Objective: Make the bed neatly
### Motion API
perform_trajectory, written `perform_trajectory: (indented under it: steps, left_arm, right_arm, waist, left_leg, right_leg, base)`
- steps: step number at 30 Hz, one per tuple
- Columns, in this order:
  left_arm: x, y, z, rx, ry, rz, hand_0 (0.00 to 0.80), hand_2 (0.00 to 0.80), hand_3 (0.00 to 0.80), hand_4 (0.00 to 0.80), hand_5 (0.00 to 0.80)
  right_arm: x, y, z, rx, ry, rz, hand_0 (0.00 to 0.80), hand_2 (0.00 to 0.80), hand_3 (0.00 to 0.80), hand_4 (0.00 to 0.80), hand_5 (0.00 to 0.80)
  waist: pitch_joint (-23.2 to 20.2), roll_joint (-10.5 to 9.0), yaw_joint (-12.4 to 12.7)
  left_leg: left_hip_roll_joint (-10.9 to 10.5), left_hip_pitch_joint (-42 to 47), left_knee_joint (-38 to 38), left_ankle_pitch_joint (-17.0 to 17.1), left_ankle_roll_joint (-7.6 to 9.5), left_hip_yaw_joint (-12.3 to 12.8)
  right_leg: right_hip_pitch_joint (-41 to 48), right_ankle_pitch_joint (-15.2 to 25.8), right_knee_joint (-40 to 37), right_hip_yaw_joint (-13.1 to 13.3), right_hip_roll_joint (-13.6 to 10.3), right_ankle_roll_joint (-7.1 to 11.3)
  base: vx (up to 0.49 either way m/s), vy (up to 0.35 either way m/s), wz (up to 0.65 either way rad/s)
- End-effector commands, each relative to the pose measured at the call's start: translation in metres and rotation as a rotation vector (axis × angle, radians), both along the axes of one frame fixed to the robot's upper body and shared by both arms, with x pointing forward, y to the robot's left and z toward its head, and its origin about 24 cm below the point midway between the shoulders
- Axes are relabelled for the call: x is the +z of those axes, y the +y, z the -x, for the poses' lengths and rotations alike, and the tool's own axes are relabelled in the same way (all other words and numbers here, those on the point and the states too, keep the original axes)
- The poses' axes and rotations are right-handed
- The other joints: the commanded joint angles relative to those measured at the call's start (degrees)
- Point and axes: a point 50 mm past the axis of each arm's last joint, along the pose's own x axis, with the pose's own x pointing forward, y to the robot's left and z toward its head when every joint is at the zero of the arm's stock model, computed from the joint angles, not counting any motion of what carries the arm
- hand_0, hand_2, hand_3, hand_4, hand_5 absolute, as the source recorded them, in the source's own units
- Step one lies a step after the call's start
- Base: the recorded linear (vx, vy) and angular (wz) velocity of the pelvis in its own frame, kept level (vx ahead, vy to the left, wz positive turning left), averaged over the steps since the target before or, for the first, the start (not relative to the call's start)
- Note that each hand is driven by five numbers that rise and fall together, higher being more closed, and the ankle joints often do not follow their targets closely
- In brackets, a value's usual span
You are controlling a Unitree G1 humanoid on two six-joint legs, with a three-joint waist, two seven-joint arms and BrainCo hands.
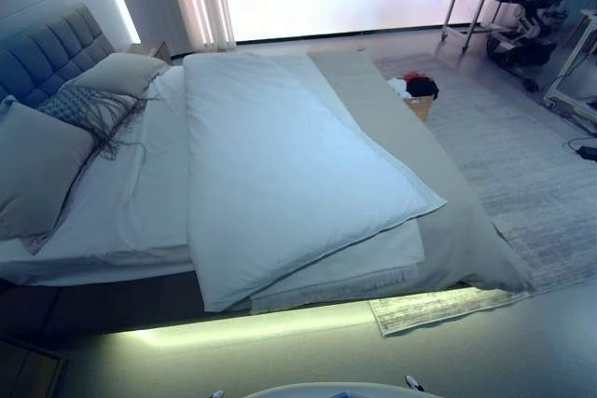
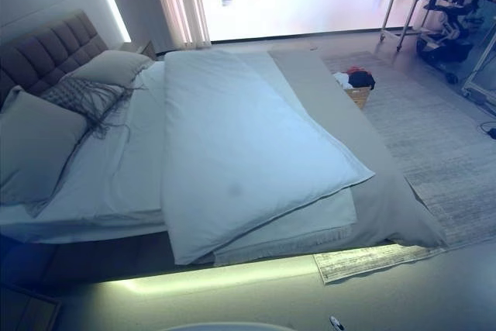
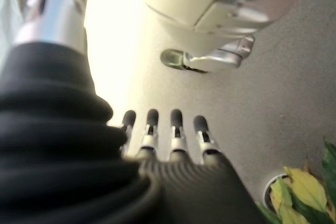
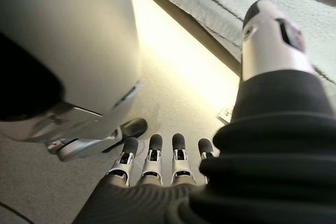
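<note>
The bed (image 1: 112, 277) fills the middle of the eye views, its grey padded headboard (image 1: 47, 53) at the left. A white duvet (image 1: 280, 174) lies askew over it, its near corner hanging over the side edge. A grey cover (image 1: 457, 230) lies along the foot end and droops toward the floor. Two grey pillows (image 1: 37, 165) (image 1: 121, 72) and a fringed cushion (image 1: 89, 107) rest at the head. My left hand (image 3: 152, 129) and right hand (image 4: 154, 156) show clearly only in their wrist views, hanging over the floor with fingers straight, holding nothing.
A basket of clothes (image 1: 417, 95) stands on the patterned rug (image 1: 532, 174) beyond the foot end. A cart (image 1: 471, 2) and a wheeled machine (image 1: 527, 25) stand by the window at the back right. A plant (image 3: 304, 192) is by my left hand.
</note>
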Motion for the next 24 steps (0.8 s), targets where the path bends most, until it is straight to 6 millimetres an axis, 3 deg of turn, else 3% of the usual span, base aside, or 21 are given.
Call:
perform_trajectory:
  steps: [1,15,24]
  left_arm:
    - [0.0,-0.001,-0.005,-0.026,0.037,0.002,0.0,0.0,0.0,0.0,0.0]
    - [0.0,-0.004,-0.018,-0.065,-0.003,0.036,0.0,0.0,0.0,0.0,0.0]
    - [0.001,-0.005,-0.026,-0.057,-0.032,0.014,0.0,0.0,0.0,0.0,0.0]
  right_arm:
    - [-0.002,0.014,-0.015,0.028,-0.004,-0.048,0.0,0.0,0.0,0.0,0.0]
    - [-0.002,0.022,-0.028,0.09,-0.03,-0.065,0.0,0.0,0.0,0.0,0.0]
    - [-0.001,0.022,-0.035,0.089,-0.04,-0.064,0.0,0.0,0.0,0.0,0.0]
  waist:
    - [0.9,-2.02,0.6]
    - [0.9,-2.36,0.4]
    - [1.5,-2.49,-0.2]
  left_leg:
    - [-2.0,2.7,0.3,-5.1,2.54,2.7]
    - [-1.5,2.4,0.3,-4.9,2.36,2.8]
    - [-0.3,2.7,0.3,-4.0,2.05,2.8]
  right_leg:
    - [-2.3,2.5,-0.1,0.8,-2.2,3.07]
    - [-2.4,2.5,-0.1,0.7,-1.9,2.84]
    - [-2.6,2.1,0.3,2.0,-0.5,2.0]
  base:
    - [0.0,0.0,0.0]
    - [0.0,-0.011,0.0]
    - [0.01,-0.1,-0.01]
